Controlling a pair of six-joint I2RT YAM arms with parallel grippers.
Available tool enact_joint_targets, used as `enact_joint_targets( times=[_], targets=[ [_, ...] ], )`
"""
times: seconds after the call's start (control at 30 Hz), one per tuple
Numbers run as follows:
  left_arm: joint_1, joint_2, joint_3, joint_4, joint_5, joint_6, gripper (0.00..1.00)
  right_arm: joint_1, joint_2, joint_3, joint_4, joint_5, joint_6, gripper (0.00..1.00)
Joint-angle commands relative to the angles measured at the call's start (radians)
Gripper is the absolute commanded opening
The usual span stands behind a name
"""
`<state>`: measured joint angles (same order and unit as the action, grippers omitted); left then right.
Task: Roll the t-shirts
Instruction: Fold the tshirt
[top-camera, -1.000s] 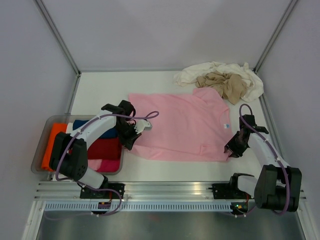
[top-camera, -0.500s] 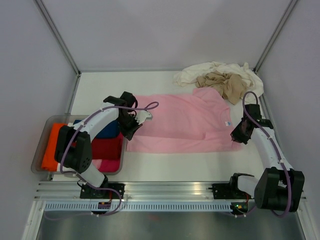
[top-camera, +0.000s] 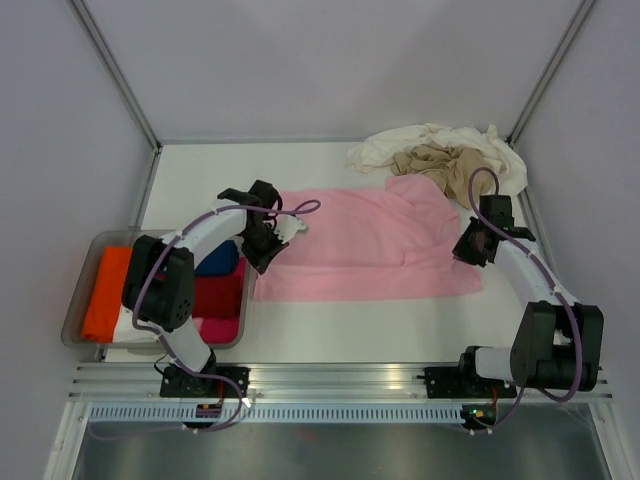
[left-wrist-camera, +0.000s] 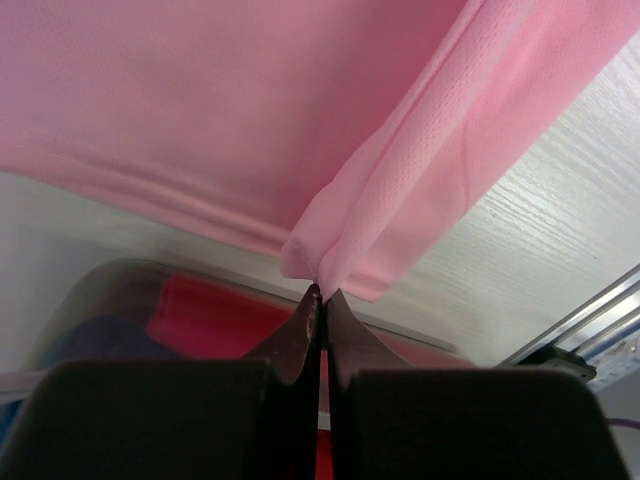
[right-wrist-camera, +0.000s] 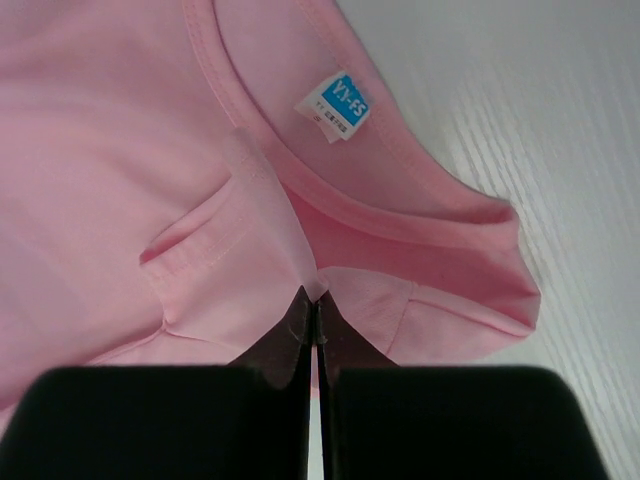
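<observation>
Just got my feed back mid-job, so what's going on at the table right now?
Both arms are working the pink t-shirt. The left fingers are shut on its edge beside the clear tray, and the right fingers are shut on cloth by the neckline. The shirt lies spread out with its near side being folded toward the back, not yet rolled. The cream-white t-shirt and tan t-shirt sit heaped at the back right.

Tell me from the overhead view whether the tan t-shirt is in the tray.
No, the tan t-shirt lies bunched on the cream-white t-shirt in the far right corner, apart from the tray.
</observation>
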<state>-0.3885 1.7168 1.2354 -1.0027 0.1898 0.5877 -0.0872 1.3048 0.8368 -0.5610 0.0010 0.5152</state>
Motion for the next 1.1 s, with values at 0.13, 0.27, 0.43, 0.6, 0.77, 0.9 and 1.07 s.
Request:
enact_joint_targets(
  times=[0.13, 0.27, 0.43, 0.6, 0.77, 0.9, 1.07],
  targets=[
    [0.017, 0.044, 0.016, 0.022, -0.130, -0.031, 0.02, 0.029, 0.060, 0.041, 0.150, 0.063, -0.027, 0.00],
    [0.022, 0.058, -0.001, 0.030, -0.145, -0.043, 0.02, 0.032, 0.083, 0.025, 0.188, 0.045, -0.017, 0.00],
    [0.030, 0.056, -0.016, 0.035, -0.181, -0.049, 0.02, 0.032, 0.114, 0.027, 0.233, 0.065, -0.007, 0.00],
    [0.037, 0.061, -0.016, 0.035, -0.246, -0.058, 0.02, 0.032, 0.145, 0.048, 0.245, 0.083, -0.029, 0.00],
    [0.040, 0.099, -0.022, 0.035, -0.322, -0.103, 0.02, 0.032, 0.160, 0.036, 0.268, 0.067, -0.038, 0.00],
    [0.042, 0.127, -0.021, 0.035, -0.339, -0.124, 0.02, 0.030, 0.168, 0.028, 0.291, 0.079, -0.035, 0.00],
    [0.040, 0.132, 0.004, 0.032, -0.267, -0.117, 0.12, 0.030, 0.218, 0.074, 0.236, 0.097, -0.052, 0.48]
  ],
)
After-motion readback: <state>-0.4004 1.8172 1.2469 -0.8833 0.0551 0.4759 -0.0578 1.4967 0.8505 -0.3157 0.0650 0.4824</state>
